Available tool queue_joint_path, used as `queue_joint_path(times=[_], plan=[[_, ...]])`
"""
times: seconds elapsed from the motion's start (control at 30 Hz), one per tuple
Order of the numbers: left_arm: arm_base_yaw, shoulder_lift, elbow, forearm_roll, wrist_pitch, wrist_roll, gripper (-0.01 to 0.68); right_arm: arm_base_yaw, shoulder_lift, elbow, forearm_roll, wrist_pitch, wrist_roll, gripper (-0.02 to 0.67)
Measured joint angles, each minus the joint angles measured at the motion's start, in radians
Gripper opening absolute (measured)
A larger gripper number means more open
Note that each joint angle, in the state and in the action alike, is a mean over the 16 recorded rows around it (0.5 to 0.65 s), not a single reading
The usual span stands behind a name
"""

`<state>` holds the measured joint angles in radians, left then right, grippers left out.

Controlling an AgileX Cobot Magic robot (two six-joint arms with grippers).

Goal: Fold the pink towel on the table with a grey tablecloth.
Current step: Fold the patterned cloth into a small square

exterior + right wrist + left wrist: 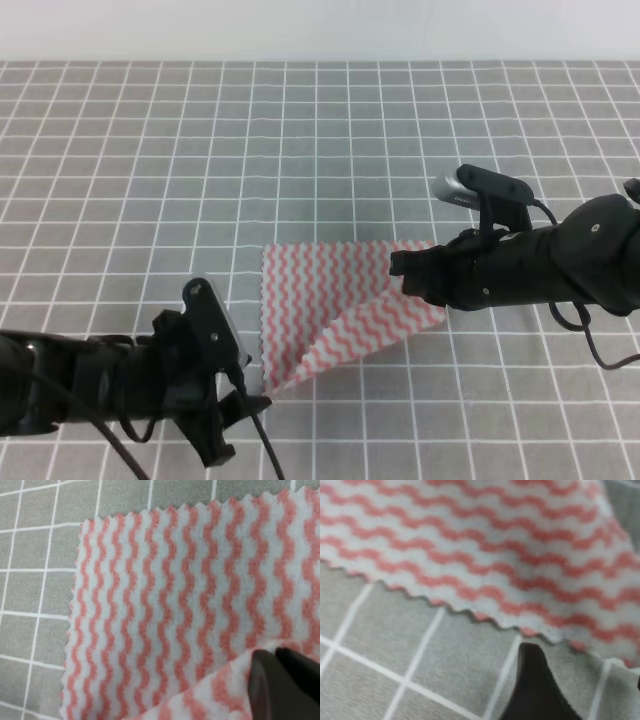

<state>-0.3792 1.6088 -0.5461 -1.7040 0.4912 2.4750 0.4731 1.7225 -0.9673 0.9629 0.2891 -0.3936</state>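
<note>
Where the black right gripper (pixel 408 272) meets the thin pink-and-white zigzag-striped towel with serrated edges (pixel 330 300), its dark fingers (pixel 280 680) sit pressed together with a lifted flap of cloth between them, so it reads as clamped on the towel near the right-hand corner; that corner is drawn up and turned over the flat part, forming a diagonal crease. The black left gripper (pixel 240 405) lies low at the towel's near left corner; its wrist view shows a single dark fingertip (pixel 532 680) resting on the bare grey tablecloth just short of the pinked hem, and whether it is spread or closed cannot be told from here. The towel lies a little right of the middle of the table with a grey tablecloth printed in a white grid (pixel 150 180), most of it flat, the far and left edges still spread out on the grid. Judged from its drape, the material is light, limp and without stiffness: it will sag from any single grip, follow the fingers readily, and slide over the tablecloth unless the opposite edge is anchored. Corners and hem margins appear the best places to take hold, since a thin layer pinches easily there; a grasp mid-panel would probably bunch the fabric and spoil the fold line.
</note>
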Motion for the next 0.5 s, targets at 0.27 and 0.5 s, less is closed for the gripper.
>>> queue_joint_path(times=[0.27, 0.5], plan=[[0.000, 0.011, 0.000, -0.046, -0.001, 0.081, 0.389, 0.000, -0.001, 0.000, 0.000, -0.001, 0.000, -0.015], [0.000, 0.010, 0.000, -0.049, 0.014, 0.109, 0.376, 0.000, -0.001, 0.000, 0.000, -0.003, 0.000, -0.015]])
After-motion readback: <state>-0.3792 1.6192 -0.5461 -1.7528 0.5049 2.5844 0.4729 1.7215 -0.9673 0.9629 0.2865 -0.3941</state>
